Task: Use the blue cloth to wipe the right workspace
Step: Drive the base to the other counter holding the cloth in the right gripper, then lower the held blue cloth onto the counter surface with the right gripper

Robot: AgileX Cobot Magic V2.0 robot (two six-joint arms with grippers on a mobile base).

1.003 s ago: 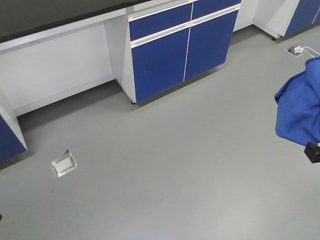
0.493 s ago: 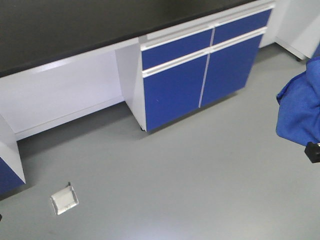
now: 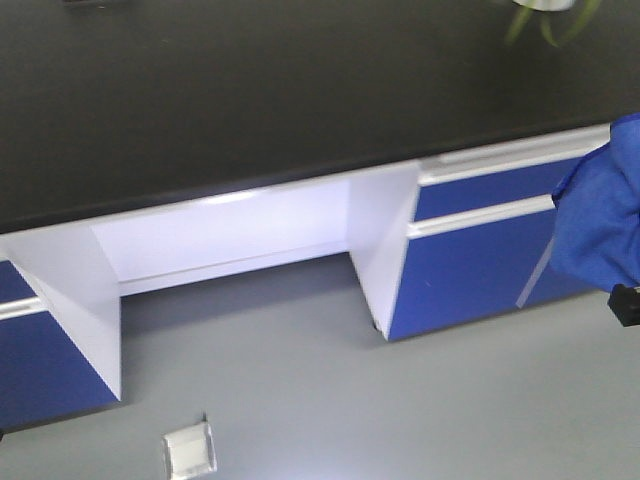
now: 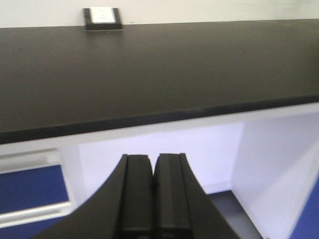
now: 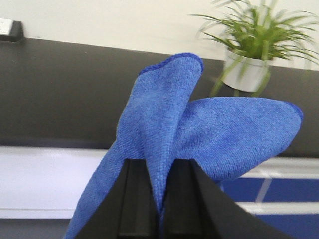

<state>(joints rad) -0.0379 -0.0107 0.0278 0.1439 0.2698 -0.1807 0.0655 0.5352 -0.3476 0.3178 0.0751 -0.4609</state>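
Blue microfibre up close in the right wrist view: blue cloth (image 5: 199, 129) pinched between the two black fingers of the right gripper (image 5: 158, 172), jaws narrow and clamped on the fabric. Rises above the fingertips in two wrinkled lobes, stitched hem showing along the top edges. Seen from the front at the right edge of the scene, held in the air on the near side of the counter, apart from the countertop.

Beyond it, right workspace (image 3: 250, 100): wide matte black countertop spanning the far part of the scene, white front edge beneath. Small black box fitting (image 4: 102, 18) with a white face at the far left of the top, against the pale wall (image 4: 209, 10). Blurred potted plant (image 5: 249, 50) in a white pot at the far right.

Below the counter: white knee recess (image 3: 230, 240) in the middle, blue cabinet fronts (image 3: 470, 270) with white handle strips to its right, more blue at the far left. Grey floor (image 3: 400, 400) nearest, with a small square floor box (image 3: 189, 452) set into it, left of centre.

Left gripper (image 4: 152, 164): black fingers pressed flat together, gripping nothing, facing the counter's near edge and the recess.
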